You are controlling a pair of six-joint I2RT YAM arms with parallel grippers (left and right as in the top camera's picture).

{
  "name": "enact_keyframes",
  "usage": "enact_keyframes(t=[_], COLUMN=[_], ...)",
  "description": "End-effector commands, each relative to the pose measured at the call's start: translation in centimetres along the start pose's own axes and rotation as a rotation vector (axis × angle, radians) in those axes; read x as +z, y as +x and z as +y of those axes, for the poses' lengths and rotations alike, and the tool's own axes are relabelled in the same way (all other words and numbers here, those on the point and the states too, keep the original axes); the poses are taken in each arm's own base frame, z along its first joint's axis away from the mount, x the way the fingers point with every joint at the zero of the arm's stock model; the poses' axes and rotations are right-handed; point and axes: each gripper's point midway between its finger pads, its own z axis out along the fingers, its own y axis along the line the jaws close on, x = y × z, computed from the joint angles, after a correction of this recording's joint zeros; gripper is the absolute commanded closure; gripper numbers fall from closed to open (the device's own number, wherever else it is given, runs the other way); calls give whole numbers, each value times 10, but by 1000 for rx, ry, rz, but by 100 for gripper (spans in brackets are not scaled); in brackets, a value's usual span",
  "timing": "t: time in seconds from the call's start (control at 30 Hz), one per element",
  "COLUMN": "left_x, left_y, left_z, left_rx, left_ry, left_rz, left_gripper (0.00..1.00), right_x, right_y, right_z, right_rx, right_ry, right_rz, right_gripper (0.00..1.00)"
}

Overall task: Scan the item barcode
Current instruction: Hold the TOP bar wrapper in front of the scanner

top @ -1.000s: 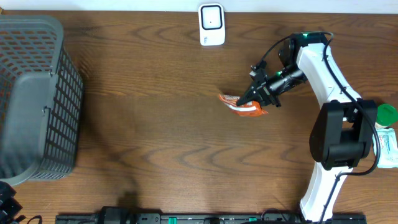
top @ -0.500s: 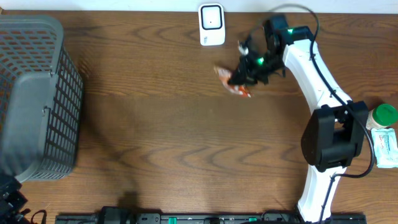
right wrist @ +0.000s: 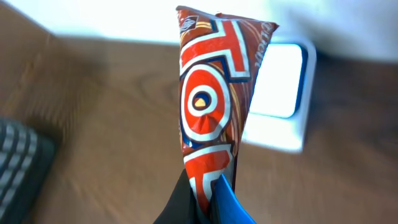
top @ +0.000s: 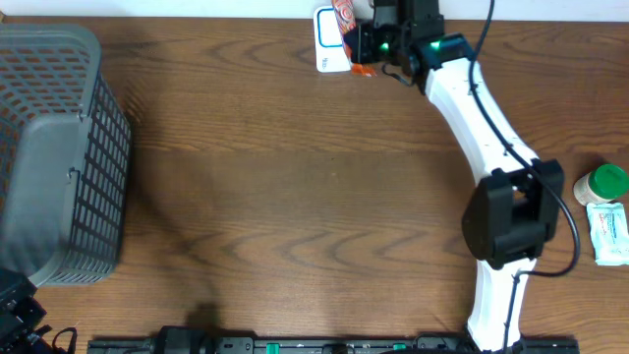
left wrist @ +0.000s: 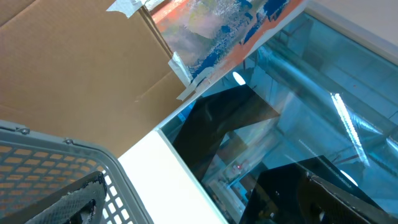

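**Packet (top: 343, 18) swung from mid-table up to the scanner (top: 330, 57)**

Since a second ago, the right arm has carried the packet to the table's 12 o'clock edge. The right gripper (right wrist: 208, 196) is clamped on the packet's lower end. From the fingers, the packet's long axis runs straight toward 12 o'clock in the wrist view, with the scanner behind it at about 1 o'clock. From overhead the packet overlaps the scanner's upper right. No barcode shows, so the packet probably needs turning to face the window. The left gripper (top: 15, 317), jaws wide and seemingly empty, sits far off at 7 o'clock.
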Motion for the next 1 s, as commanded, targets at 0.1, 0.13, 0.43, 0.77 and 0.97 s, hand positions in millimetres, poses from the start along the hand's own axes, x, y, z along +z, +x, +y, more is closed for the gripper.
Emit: enact_keyframes(t=[0.1, 0.13, 0.43, 0.77, 0.97], left_x=[2, 2, 2, 2, 2], left_y=[1, 0, 3, 4, 3], left_z=[2, 2, 3, 3, 2], left_rx=[-5, -5, -2, -1, -5], left_ry=[-14, -14, -16, -17, -14], left_rz=[-9, -9, -6, -5, -9], left_gripper=[2, 2, 2, 2, 2], right_x=[56, 60, 82, 75, -10], right_y=[8, 9, 22, 31, 9], right_z=[-36, -40, -68, -55, -62], right_rx=[145, 156, 178, 157, 221], right_ry=[26, 30, 155, 247, 344], right_rz=[-68, -73, -77, -17, 101], right_gripper=[99, 99, 99, 99, 99])
